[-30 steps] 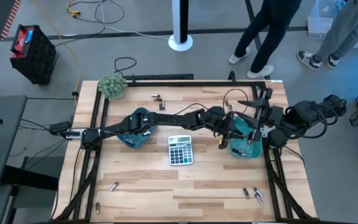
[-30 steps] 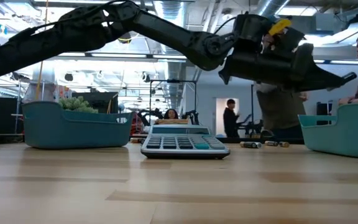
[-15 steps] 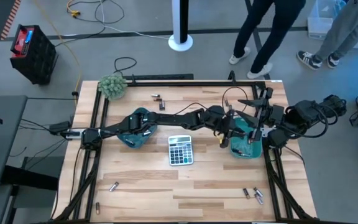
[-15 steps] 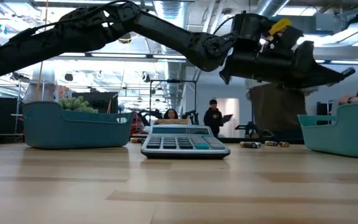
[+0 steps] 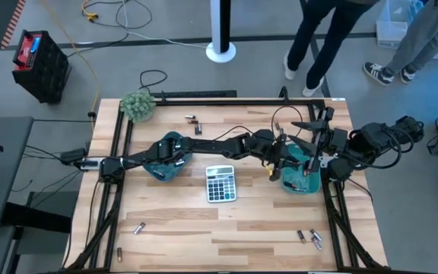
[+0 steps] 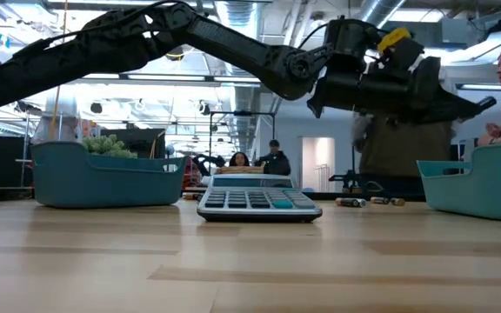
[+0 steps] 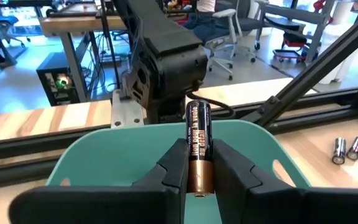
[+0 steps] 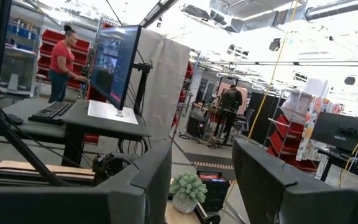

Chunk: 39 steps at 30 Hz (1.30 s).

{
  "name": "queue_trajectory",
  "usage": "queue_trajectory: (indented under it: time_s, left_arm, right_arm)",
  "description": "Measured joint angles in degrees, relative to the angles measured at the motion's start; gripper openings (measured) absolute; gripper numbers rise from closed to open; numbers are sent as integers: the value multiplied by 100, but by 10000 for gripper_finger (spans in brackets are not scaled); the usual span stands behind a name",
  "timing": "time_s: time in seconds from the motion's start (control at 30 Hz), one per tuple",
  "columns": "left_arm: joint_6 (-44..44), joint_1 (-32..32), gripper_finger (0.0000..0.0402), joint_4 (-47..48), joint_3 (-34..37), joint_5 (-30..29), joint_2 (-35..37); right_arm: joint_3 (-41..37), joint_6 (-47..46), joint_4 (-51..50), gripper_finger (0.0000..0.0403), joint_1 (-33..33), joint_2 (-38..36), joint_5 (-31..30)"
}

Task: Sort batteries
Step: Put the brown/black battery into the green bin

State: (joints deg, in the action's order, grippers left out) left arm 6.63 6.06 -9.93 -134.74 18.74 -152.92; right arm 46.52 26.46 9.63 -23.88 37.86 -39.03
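Left hand (image 7: 199, 167) stretched across the counter (image 5: 226, 228) to centre right of the high view, fingers (image 7: 174, 165) clamped on one battery (image 7: 198, 144) — black over copper, upright — held above the right teal tray (image 7: 135, 146). Right hand (image 8: 201, 171) at the right edge, fingers parted, holding nothing. Calculator (image 5: 220, 183) at frame centre; left teal tray (image 5: 166, 156) to its left. Loose batteries (image 5: 309, 238) lower right; more at lower left (image 5: 139, 227) and upper centre (image 5: 193, 119).
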Motion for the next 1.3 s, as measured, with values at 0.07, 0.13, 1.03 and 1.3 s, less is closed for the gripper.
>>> queue_trajectory:
  time_s: [0.07,0.13,1.03,1.3]
  left_arm:
    - [-48,-2,43,2,0,0,0]
    - [-112,-4,43,56,0,0,0]
    - [-236,7,43,912,2,-463,0]
    - [-352,2,70,918,2,-463,0]
  right_arm:
    - [0,0,2,185,0,0,0]
    - [0,0,9,185,0,0,-2]
    - [0,25,166,185,2,0,-6]
    - [0,44,166,185,2,0,-7]
